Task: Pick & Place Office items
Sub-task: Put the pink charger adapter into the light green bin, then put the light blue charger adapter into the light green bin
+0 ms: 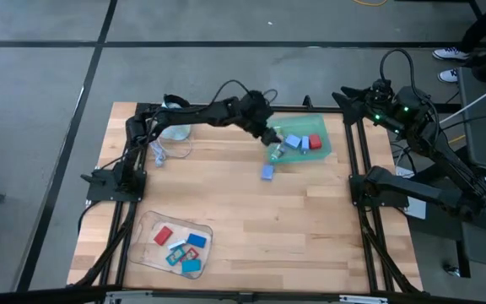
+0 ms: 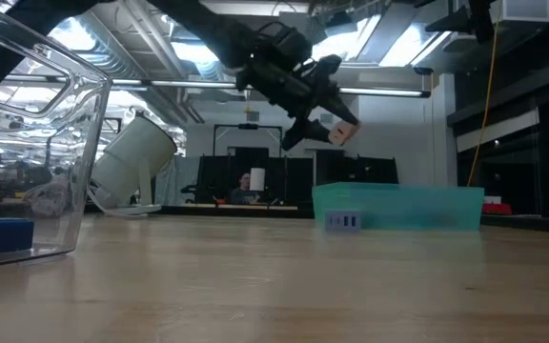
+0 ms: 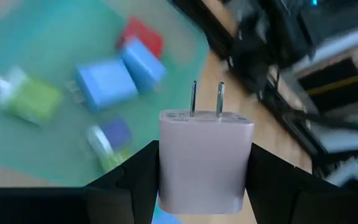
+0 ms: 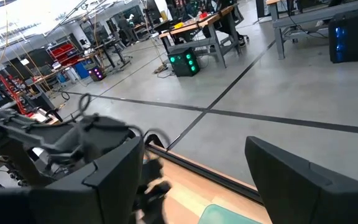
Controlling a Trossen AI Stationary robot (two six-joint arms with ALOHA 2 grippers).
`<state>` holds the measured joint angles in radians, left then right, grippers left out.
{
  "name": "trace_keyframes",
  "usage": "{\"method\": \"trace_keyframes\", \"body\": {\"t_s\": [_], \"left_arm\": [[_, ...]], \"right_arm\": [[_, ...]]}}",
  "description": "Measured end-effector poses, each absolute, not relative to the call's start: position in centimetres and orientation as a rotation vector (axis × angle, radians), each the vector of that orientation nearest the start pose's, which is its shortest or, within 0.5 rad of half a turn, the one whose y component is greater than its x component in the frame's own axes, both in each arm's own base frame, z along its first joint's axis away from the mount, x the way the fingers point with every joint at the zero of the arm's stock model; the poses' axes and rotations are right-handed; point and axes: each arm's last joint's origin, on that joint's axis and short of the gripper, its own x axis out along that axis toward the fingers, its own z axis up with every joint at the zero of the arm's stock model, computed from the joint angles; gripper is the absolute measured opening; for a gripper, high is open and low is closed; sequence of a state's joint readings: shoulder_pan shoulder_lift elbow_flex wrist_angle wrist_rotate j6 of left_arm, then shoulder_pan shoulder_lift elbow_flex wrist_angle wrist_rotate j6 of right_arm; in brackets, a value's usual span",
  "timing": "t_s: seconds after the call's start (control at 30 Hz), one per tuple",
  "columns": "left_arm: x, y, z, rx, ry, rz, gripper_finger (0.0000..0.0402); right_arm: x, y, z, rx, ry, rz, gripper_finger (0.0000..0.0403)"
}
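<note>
My left gripper [image 1: 270,135] is shut on a pale pink plug block [image 3: 206,158] in the air above the left edge of the green tray [image 1: 326,150]; the low view shows the block [image 2: 339,131] well above the tray [image 2: 398,207]. Blue [image 1: 294,141], red [image 1: 315,141] and green [image 1: 277,154] pieces lie in the tray. One blue piece [image 1: 267,172] lies on the table just in front of it. My right gripper [image 4: 191,180] is open and empty at the table's far right [image 1: 344,95]. My left gripper pinches the pink block by its two opposite side faces [image 3: 166,168] between its two fingers [image 3: 135,183]. The block's two metal prongs [image 3: 194,99] point away from the gripper. The fingers slant downward toward the table's right. The block is lifted clear of tray and table.
A clear container [image 1: 175,242] with red, blue and teal pieces stands at the near left; its wall [image 2: 27,171] fills the low view's left. A tilted white device on a stand and a white cord [image 1: 159,152] lie at the far left. The table's middle is bare wood.
</note>
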<state>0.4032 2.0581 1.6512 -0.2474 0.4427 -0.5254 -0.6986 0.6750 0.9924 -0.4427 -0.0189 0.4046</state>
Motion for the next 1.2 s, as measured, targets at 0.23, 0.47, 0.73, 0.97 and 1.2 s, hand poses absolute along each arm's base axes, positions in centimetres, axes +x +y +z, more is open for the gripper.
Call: {"method": "trace_keyframes", "body": {"t_s": [0.23, 0.47, 0.73, 0.97, 1.2], "left_arm": [[44.2, 19.8, 21.5, -0.806, 0.525, 0.105, 0.0187], [44.6, 20.5, 18.1, -0.799, 0.583, 0.192, 0.0187], [45.0, 20.5, 18.3, -0.782, 0.535, 0.18, 0.0341], [45.4, 20.6, 19.2, -0.815, 0.449, 0.152, 0.0362], [44.4, 19.9, 20.3, -0.648, 0.551, 0.131, 0.0343]], "right_arm": [[9.5, -7.9, 39.0, 0.436, -0.021, -0.695, 0.0286], [9.5, -7.9, 39.0, 0.439, -0.022, -0.695, 0.0286], [9.6, -8.0, 39.0, 0.458, -0.026, -0.695, 0.0286], [9.7, -8.1, 38.9, 0.465, -0.023, -0.696, 0.0286], [9.7, -8.1, 38.9, 0.467, -0.023, -0.696, 0.0286]]}}
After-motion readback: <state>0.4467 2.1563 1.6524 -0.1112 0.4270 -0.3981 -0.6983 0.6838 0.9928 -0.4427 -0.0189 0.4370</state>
